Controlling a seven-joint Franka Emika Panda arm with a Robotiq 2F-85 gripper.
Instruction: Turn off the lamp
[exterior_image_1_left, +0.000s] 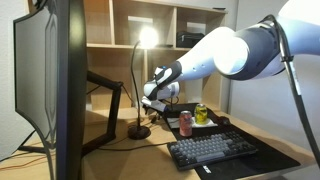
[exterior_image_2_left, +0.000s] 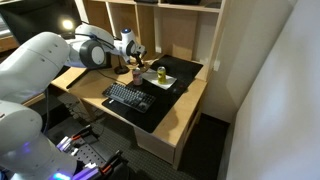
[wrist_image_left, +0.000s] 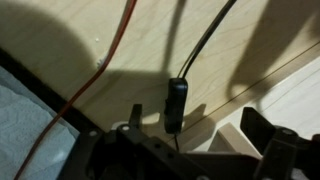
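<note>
The lamp stands on the wooden desk in an exterior view, its head (exterior_image_1_left: 147, 37) lit, above a thin curved stem and a flat round black base (exterior_image_1_left: 139, 131). My gripper (exterior_image_1_left: 153, 99) hangs beside the stem, just above the desk; it also shows in an exterior view (exterior_image_2_left: 129, 62). In the wrist view a small black inline switch (wrist_image_left: 175, 103) sits on the lamp's black cord, lying on the wood. My gripper (wrist_image_left: 198, 128) is open. The switch lies between the fingers, nearer the left one, and I see no contact.
A large monitor (exterior_image_1_left: 45, 80) on an angular black arm (exterior_image_1_left: 105, 92) fills the left. A keyboard (exterior_image_1_left: 210, 150), a red can (exterior_image_1_left: 186, 123) and a yellow can (exterior_image_1_left: 202, 114) sit close by. A red cable (wrist_image_left: 95, 75) runs across the wood. Shelves stand behind.
</note>
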